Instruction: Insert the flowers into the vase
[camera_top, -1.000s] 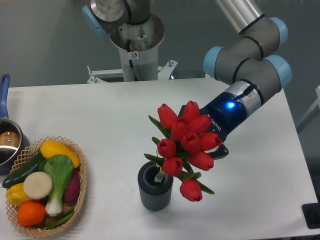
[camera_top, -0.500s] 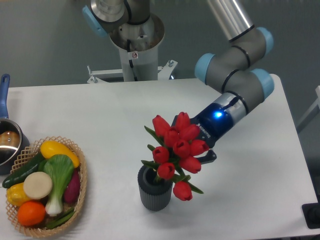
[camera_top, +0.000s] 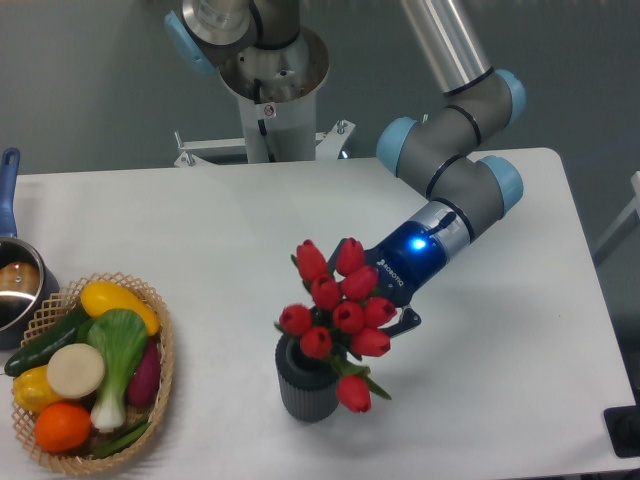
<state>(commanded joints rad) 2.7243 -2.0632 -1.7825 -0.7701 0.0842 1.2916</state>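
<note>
The flowers (camera_top: 335, 310), a bunch of red tulips with green leaves, hang tilted over the vase (camera_top: 308, 385), a short dark grey ribbed cylinder near the table's front middle. The stems reach down into the vase's mouth, and one bloom droops over its right rim. My gripper (camera_top: 372, 305) comes in from the upper right and is shut on the flowers from behind. Its fingers are mostly hidden by the blooms.
A wicker basket (camera_top: 160, 375) of vegetables sits at the front left. A steel saucepan (camera_top: 18, 285) with a blue handle stands at the left edge. The arm's base (camera_top: 265, 70) rises behind the table's far edge.
My gripper has carried the flowers left and down. The bunch has come from beside the vase to over it, and the stems have gone deeper into the mouth.
</note>
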